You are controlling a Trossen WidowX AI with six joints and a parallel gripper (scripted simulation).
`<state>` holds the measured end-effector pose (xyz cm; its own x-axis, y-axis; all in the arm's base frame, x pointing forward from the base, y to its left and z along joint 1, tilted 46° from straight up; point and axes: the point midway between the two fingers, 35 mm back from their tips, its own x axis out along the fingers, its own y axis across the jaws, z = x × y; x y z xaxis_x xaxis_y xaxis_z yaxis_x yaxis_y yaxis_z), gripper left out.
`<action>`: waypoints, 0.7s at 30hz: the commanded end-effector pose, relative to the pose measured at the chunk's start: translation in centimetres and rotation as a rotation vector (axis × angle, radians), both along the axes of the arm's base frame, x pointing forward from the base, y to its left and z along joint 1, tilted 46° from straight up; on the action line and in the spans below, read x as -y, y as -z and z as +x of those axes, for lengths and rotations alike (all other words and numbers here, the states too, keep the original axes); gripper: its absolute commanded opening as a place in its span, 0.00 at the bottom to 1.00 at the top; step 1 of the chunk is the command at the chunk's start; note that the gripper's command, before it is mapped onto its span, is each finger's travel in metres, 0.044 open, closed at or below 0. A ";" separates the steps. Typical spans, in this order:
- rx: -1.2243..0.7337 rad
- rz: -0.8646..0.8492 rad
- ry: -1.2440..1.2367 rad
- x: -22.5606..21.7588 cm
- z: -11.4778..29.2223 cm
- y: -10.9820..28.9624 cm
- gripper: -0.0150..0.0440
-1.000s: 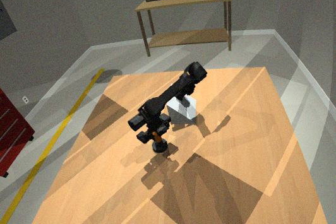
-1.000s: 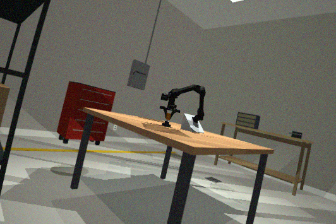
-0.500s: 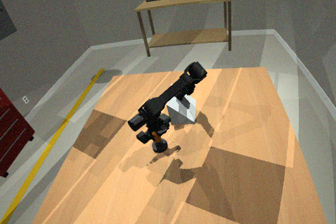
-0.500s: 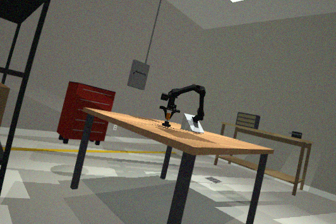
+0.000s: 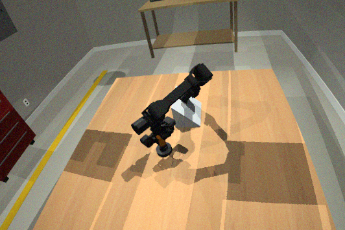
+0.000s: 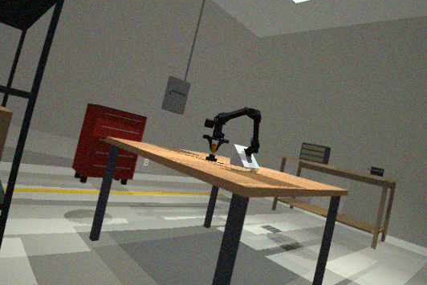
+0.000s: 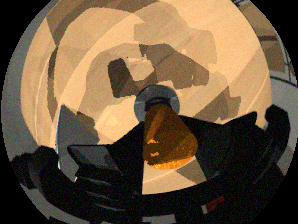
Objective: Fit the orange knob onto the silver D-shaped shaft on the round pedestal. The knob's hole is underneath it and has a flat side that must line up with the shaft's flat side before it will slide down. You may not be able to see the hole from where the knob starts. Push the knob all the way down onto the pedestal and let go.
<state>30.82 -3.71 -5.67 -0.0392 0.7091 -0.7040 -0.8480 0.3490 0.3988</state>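
Observation:
My gripper (image 5: 159, 140) (image 6: 214, 145) (image 7: 161, 121) is shut on the orange knob (image 5: 159, 140) (image 6: 214, 147) (image 7: 166, 139), which points down between the fingers. The dark round pedestal (image 5: 164, 149) (image 6: 210, 158) (image 7: 157, 98) stands on the wooden table (image 5: 259, 178) (image 6: 249, 178) right under the knob. In the wrist view the knob's lower end covers the middle of the pedestal, so the silver shaft is hidden. The knob's body stands above the pedestal top. I cannot tell how far the knob is down on the shaft.
The arm's white base block (image 5: 188, 113) (image 6: 244, 157) stands on the table just behind the pedestal. A wooden side bench (image 5: 191, 1) (image 6: 345, 173), a red tool cabinet (image 5: 10, 136) (image 6: 106, 140) and a dark shelf rack (image 6: 24, 44) stand off the table.

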 end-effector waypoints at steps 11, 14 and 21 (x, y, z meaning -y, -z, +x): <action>0.006 -0.003 0.000 -0.2 0.0 0.2 0.25; 0.006 -0.003 0.000 -0.2 0.0 0.2 0.25; 0.006 -0.003 0.000 -0.2 0.0 0.2 0.25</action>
